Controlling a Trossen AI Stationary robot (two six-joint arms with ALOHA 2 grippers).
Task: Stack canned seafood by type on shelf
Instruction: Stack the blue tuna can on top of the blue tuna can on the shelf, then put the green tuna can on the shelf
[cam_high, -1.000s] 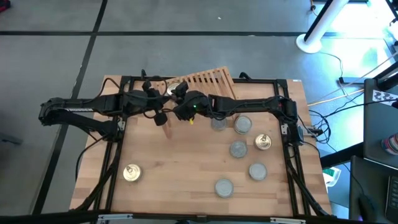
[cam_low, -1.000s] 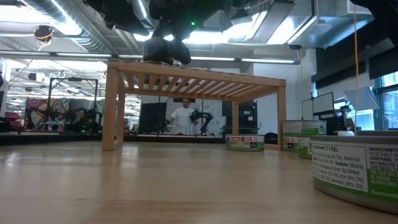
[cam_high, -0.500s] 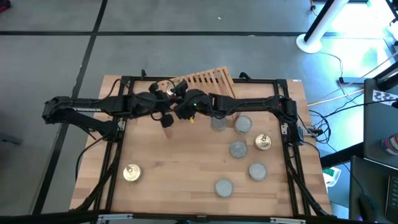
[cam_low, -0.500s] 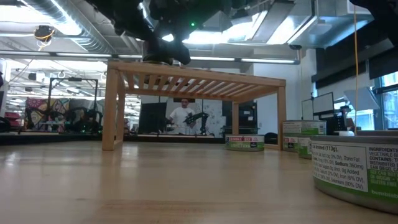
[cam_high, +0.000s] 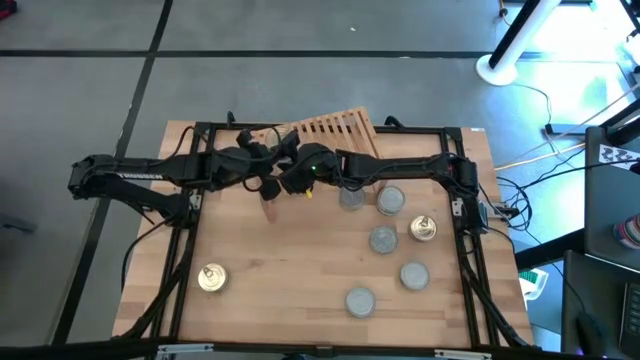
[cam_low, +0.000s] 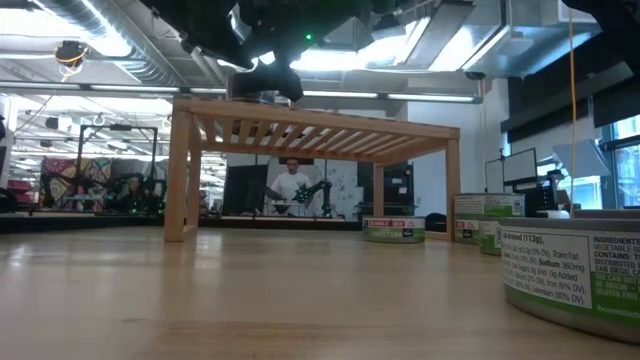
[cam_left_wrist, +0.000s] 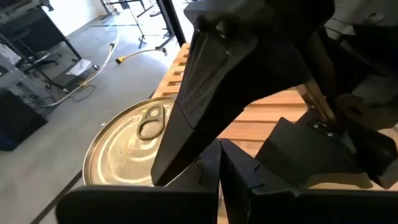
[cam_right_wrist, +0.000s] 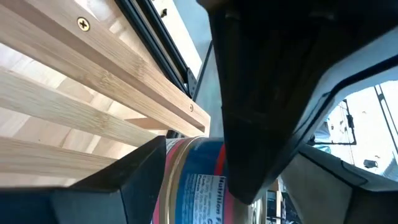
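Observation:
A gold-topped tin (cam_left_wrist: 127, 149) with a blue and pink label (cam_right_wrist: 193, 186) sits on the left part of the slatted wooden shelf (cam_high: 335, 128), and it also shows on top of the shelf in the low view (cam_low: 262, 96). My right gripper (cam_right_wrist: 193, 168) is part open around it. My left gripper (cam_left_wrist: 219, 171) is shut and hovers right beside the tin, close to the right gripper (cam_high: 285, 150). Whether it touches the tin I cannot tell. Several silver tins (cam_high: 383, 240) and two gold tins (cam_high: 424, 229) (cam_high: 211, 277) rest flat on the table. My right gripper stands part open at the gold-topped tin, one finger (cam_right_wrist: 261, 106) on each side of the label. One finger (cam_left_wrist: 205, 93) lies over the rim of the top. The tin stays upright over the shelf slats (cam_right_wrist: 74, 99).
The shelf stands on short legs at the table's far edge, with free slats (cam_high: 345, 125) to the right of the grippers. Loose tins cluster on the right half of the table (cam_high: 414, 275). A person and equipment show in the room beyond (cam_low: 290, 185).
My left gripper has moved toward the table's right, along the shelf's left end, and now sits close against the tin and the right gripper. The right gripper has stayed on the tin over the shelf.

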